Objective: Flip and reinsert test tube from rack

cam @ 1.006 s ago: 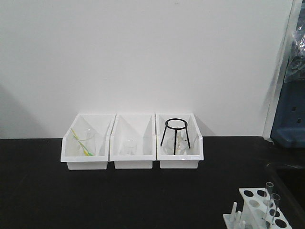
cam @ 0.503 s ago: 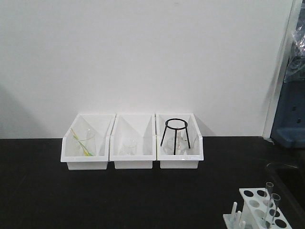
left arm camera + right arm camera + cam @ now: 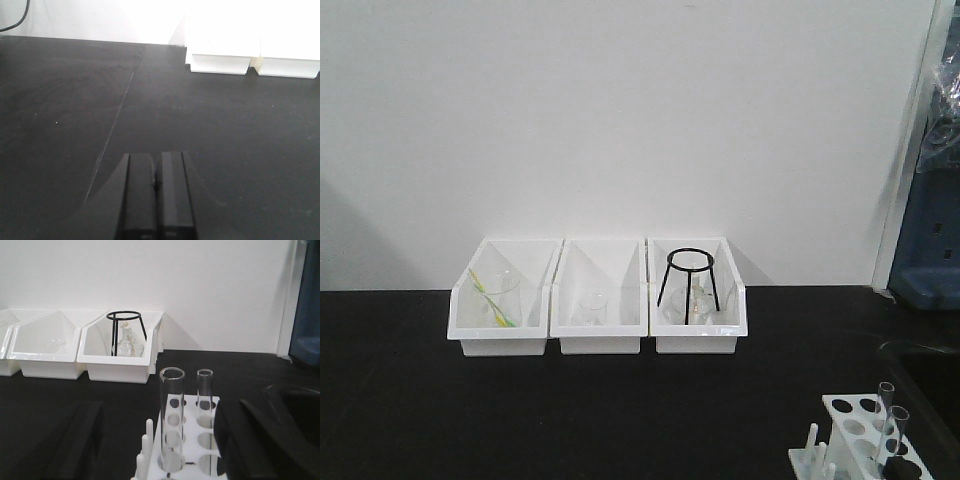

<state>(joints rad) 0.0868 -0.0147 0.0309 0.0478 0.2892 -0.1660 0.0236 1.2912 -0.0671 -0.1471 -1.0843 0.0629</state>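
Observation:
The white rack stands on the black table close in front of my right gripper. It also shows at the bottom right of the front view. Two clear test tubes stand upright in it, a near one and a far one. They also show in the front view. My right gripper is open, with one dark finger on each side of the rack, and touches neither tube. My left gripper is shut and empty over bare table.
Three white open-fronted bins stand at the back by the wall. The right one holds a black tripod stand and the others hold glassware. A sink edge is at the right. Rack pegs face my right gripper.
Almost nothing differs in the front view. A small dark shape has edged in at the bottom of the rack by the near tube.

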